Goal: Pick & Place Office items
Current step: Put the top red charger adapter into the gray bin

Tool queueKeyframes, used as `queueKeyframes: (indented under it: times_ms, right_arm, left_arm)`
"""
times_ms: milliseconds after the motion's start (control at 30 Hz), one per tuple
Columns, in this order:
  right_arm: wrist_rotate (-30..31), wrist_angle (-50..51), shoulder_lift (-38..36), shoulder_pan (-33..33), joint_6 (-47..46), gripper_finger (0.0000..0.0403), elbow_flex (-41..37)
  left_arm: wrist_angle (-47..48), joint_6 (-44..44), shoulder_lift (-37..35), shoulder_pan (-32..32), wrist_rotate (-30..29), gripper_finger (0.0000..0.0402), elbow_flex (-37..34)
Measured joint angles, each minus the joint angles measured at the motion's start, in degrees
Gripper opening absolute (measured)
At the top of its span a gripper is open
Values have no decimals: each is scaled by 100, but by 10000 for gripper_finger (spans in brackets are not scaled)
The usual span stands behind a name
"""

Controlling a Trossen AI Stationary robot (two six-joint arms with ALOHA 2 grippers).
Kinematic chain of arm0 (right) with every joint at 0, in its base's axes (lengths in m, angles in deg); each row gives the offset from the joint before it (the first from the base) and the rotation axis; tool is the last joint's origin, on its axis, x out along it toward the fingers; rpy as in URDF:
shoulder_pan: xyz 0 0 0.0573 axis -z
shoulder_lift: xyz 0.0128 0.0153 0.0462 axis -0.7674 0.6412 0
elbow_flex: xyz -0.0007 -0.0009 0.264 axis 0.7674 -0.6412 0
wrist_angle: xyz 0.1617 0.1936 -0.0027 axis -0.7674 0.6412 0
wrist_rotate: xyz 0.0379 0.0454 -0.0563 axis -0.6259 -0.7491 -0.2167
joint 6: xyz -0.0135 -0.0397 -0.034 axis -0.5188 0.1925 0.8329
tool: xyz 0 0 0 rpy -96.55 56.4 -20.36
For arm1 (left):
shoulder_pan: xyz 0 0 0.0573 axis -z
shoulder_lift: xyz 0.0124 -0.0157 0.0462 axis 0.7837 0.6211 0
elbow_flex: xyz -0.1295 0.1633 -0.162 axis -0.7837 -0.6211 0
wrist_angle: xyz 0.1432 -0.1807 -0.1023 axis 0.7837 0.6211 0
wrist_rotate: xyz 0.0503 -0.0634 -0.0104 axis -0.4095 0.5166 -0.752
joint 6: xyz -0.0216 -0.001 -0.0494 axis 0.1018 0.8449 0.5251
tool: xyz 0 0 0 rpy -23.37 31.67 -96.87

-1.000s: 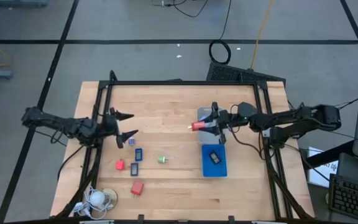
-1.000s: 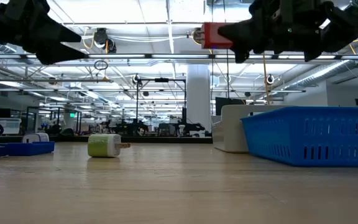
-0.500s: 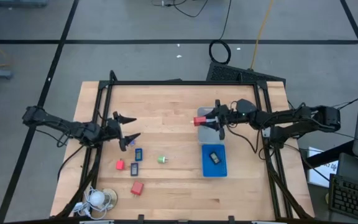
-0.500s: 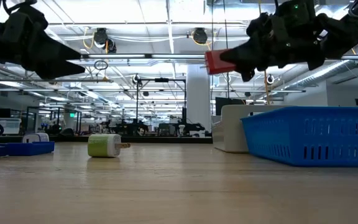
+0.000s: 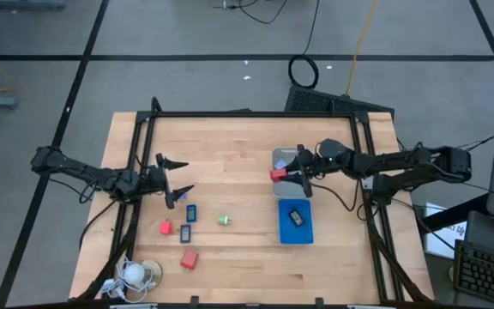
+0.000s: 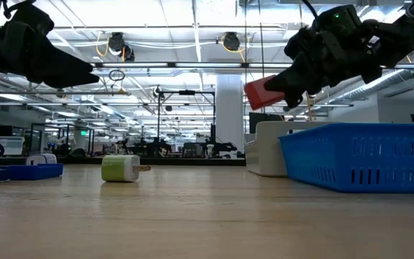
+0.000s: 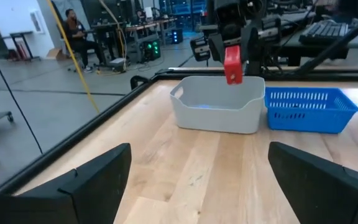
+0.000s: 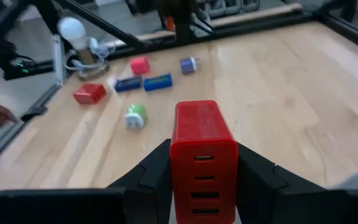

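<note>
High view is showing the table [image 5: 247, 137], a wooden top inside a dark frame, with broad bare board running along its far edge, its near edge and down the middle between the two arms. Toward the right side the blue tray [image 5: 296, 222] is lying lengthwise with a dark item [image 5: 296, 217] inside it, and the clear tray [image 5: 286, 163] is sitting just beyond its far end, the two close together. The right gripper [image 5: 299, 171] is hanging above the clear tray's left rim, its jaws pinched narrow on a red block [image 5: 277, 174] that is sticking out past the fingertips; in the low view that block [image 6: 263, 93] is tilting well above the tabletop. The left gripper [image 5: 173, 176] is hovering over the left part of the board with its jaws spread wide and nothing between them. Loose items are lying in a cluster nearer the front-left: a second red block [image 5: 189, 259] closest to the near edge, a smaller red piece [image 5: 165, 227], two dark blue pieces [image 5: 191, 212] [image 5: 185, 233] side by side, a green bit [image 5: 224, 220] lying apart toward the centre, and a light-blue cube [image 5: 181, 196] just beside the left gripper. Open board is separating this cluster from both trays. A white coil [image 5: 132, 275] is resting at the front-left corner.
</note>
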Motion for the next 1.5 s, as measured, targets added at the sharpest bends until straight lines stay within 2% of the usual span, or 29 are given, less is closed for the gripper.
queueKeyframes:
  times_ms: [200,433,533,733,1000,1300,1500]
  right_arm:
    - [16,753,-665,-1,64,116,-114]
    - [138,-649,-1358,-32,-286,114,-1267]
    - [431,-626,-1486,-106,-372,114,-1444]
    - [685,-719,-1372,-422,-299,116,-1460]
    - [1679,-882,-896,-835,-299,116,-1460]
    - [1733,-1319,-347,-1102,-389,116,-1460]
    - [2019,-1451,-3,-1237,-423,115,-1460]
  left_arm:
    - [-6,-12,0,0,4,372,0]
    - [-11,-20,0,-2,4,366,0]
    - [-34,-17,0,-2,4,371,0]
    - [-33,-12,0,0,6,379,0]
    - [-33,-10,0,-2,6,364,0]
    - [-31,-9,0,-2,8,374,0]
    - [-31,-9,0,-2,8,381,0]
